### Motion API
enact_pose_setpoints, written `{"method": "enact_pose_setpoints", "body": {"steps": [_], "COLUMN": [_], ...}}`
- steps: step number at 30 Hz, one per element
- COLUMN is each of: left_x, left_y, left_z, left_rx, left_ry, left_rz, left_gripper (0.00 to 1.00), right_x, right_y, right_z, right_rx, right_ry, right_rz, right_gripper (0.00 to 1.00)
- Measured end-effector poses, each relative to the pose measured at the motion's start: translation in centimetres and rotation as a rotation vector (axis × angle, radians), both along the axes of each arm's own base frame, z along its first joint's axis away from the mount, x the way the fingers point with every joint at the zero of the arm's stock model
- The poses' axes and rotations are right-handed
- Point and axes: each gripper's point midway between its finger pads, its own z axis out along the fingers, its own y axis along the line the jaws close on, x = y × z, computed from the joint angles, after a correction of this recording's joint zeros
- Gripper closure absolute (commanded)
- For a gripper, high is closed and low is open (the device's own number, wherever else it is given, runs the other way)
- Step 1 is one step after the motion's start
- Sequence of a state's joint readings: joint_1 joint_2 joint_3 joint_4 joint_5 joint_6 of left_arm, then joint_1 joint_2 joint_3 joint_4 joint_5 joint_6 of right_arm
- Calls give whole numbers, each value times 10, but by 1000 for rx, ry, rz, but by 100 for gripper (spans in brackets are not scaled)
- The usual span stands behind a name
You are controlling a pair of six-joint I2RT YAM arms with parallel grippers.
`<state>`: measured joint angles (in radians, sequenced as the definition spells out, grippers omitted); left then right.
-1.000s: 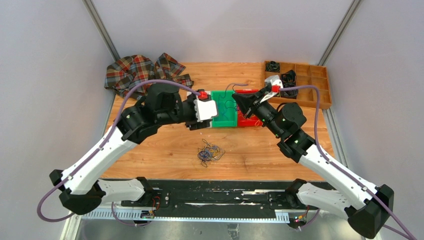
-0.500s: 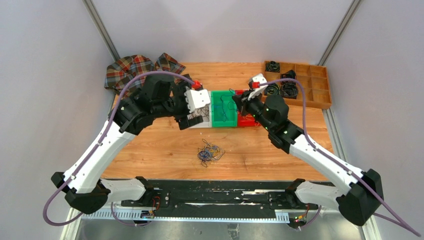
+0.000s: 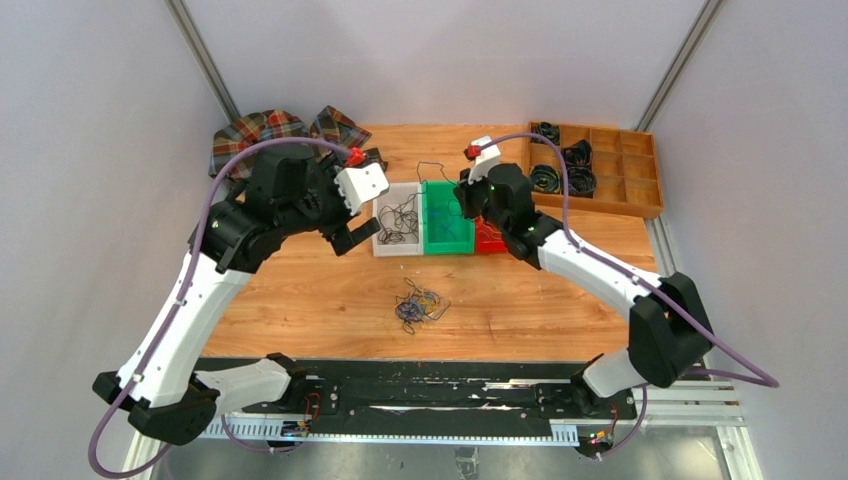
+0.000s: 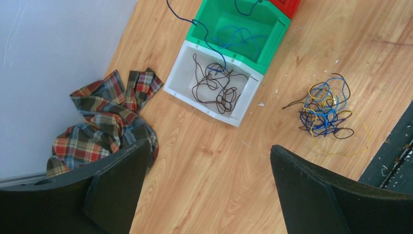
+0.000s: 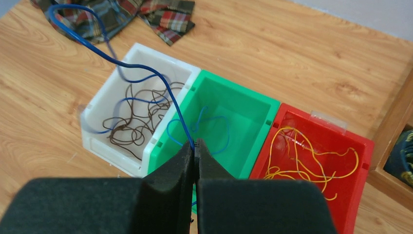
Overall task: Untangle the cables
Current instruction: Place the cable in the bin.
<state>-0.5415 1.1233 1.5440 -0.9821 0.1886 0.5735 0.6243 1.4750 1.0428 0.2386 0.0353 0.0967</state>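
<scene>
Wooden table [image 3: 330,300] fills the top view. At its middle stand a white bin [image 3: 396,251], a green bin [image 3: 447,249] and a red bin [image 3: 490,242], each with some cables inside, so I judge the task is partly done. One tangle [image 3: 418,306] lies lower in the frame and is not yet separated. Left pincer [image 3: 345,228] hangs left of the white bin, well apart from the tangle. Right pincer [image 3: 464,203] is over the green bin.

From the left wrist, the left pincer [image 4: 209,148] has its fingers wide apart and holds nothing. The tangle [image 4: 325,111] is at the right of the frame, above the right finger and apart from it. Dark cables [image 4: 214,87] lie in the white bin [image 4: 171,87].

From the right wrist, the right pincer [image 5: 195,148] is clamped on a blue cable [image 5: 170,95], which loops to the upper left over the white bin [image 5: 160,56]. Yellow cables [image 5: 302,156] lie in the red bin [image 5: 363,141].
</scene>
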Motion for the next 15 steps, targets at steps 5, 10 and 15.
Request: {"method": "enact_pose_setpoints", "body": {"steps": [5, 10, 15], "left_x": [-12, -15, -17], "left_y": [4, 4, 3], "left_z": [7, 10, 9], "left_rx": [-24, -34, -37], "left_ry": [-23, -28, -22], "left_rz": [-10, -20, -30], "left_gripper": [2, 2, 2], "right_x": [6, 11, 9], "right_y": [-2, -10, -19], "right_z": [-24, -24, -32], "right_rx": [-26, -17, -13], "right_ry": [56, 61, 83], "right_rz": [-21, -51, -86], "right_gripper": [99, 99, 99]}}
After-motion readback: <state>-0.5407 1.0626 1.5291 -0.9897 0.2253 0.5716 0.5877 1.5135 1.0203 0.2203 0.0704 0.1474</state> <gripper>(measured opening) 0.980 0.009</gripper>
